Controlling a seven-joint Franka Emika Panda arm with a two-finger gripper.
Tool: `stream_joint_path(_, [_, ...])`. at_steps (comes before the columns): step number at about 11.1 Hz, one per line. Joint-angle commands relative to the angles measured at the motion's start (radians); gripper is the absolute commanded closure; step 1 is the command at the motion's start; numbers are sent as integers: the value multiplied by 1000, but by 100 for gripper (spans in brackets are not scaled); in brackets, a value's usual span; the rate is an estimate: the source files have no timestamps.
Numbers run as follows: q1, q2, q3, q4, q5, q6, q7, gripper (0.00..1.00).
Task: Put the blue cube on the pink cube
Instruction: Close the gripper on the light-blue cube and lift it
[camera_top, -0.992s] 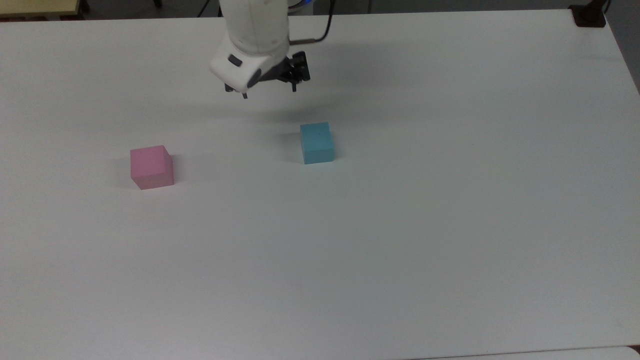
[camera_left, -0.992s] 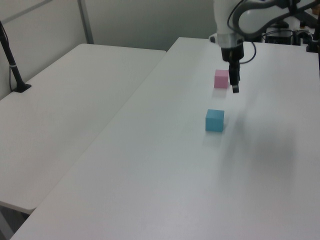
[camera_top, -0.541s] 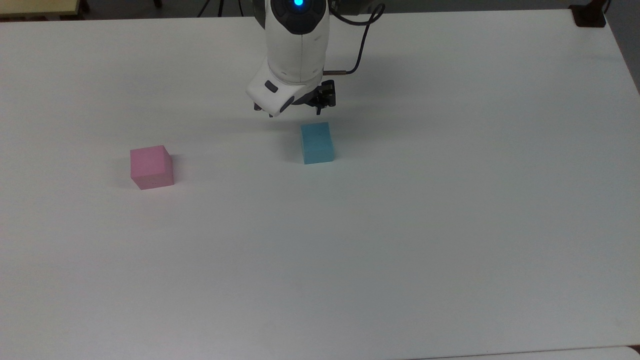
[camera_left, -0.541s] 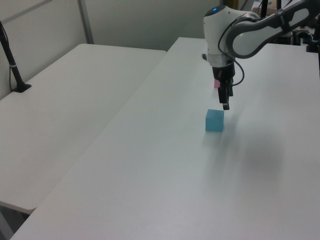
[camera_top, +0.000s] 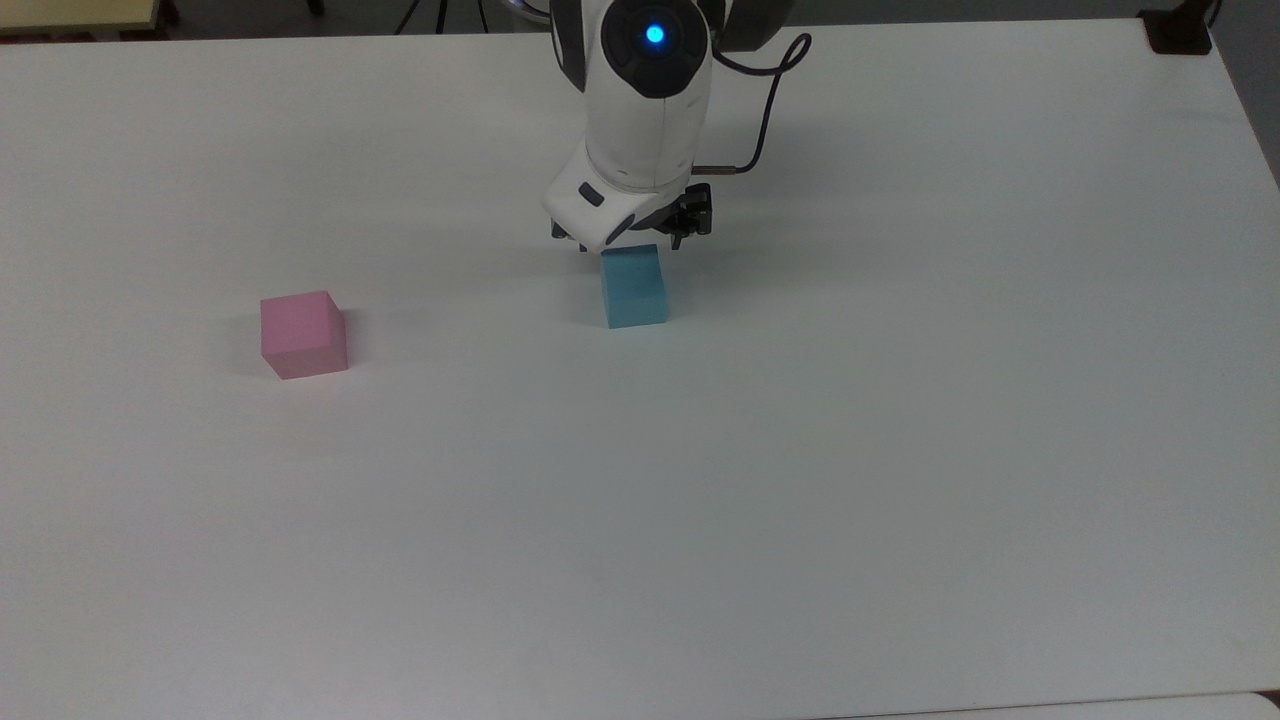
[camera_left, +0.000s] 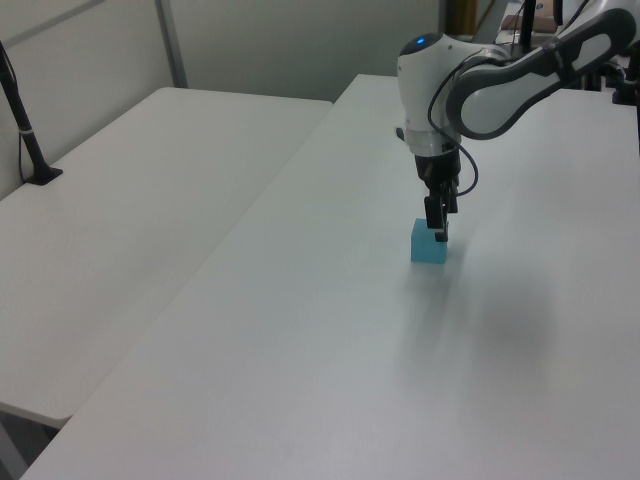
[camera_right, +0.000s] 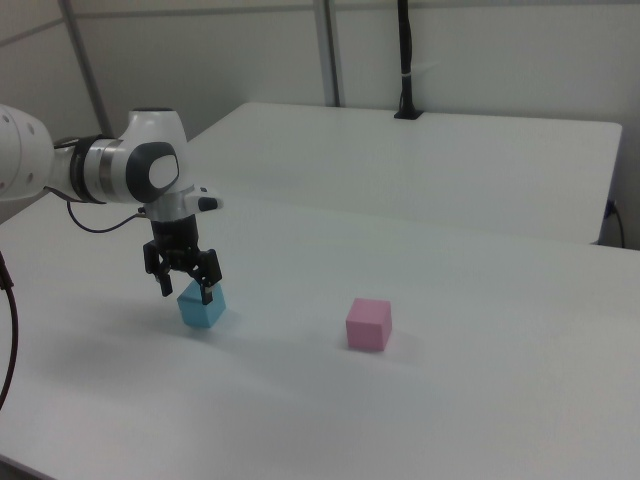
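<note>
over the last second the arm has swung in from the top view's left and come down: a second ago the gripper (camera_right: 186, 288) hung well short of the blue cube (camera_top: 634, 286), half a second ago it was just off the cube's far edge, and now it is almost over it. right view shows the two fingers (camera_right: 210, 291) spread apart, one tip overlapping the cube in view and the other off to its left, both still above it, nothing clamped yet. left view agrees, with the finger tip (camera_left: 441, 236) overlapping the cube's top corner. neither cube has moved in that time: the blue cube rests flat on the white table (camera_top: 900, 450) near the middle of the top view, and the pink cube (camera_top: 303, 334) sits well apart toward the top view's left, top face bare. so the approach looks nearly done and the grasp has not begun. my read: it needs a little more travel over the cube and descent to get the pads on the side faces, then close. the main risk is a tip catching the top edge and nudging the cube if alignment is slightly off. lift, carry and stacking are all still to do.
</note>
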Motion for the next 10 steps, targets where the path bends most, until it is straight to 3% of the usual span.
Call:
stream_joint_path(1, [5, 44, 4, 15, -29, 83, 79, 0])
stream_joint_path(4, [7, 69, 11, 28, -86, 97, 132, 0])
stream_joint_path(5, [7, 74, 11, 41, -84, 97, 141, 12])
stream_joint_path(7, [5, 71, 13, 57, -78, 87, 153, 52])
stream_joint_path(10, [-37, 28, 13, 95, -74, 47, 134, 55])
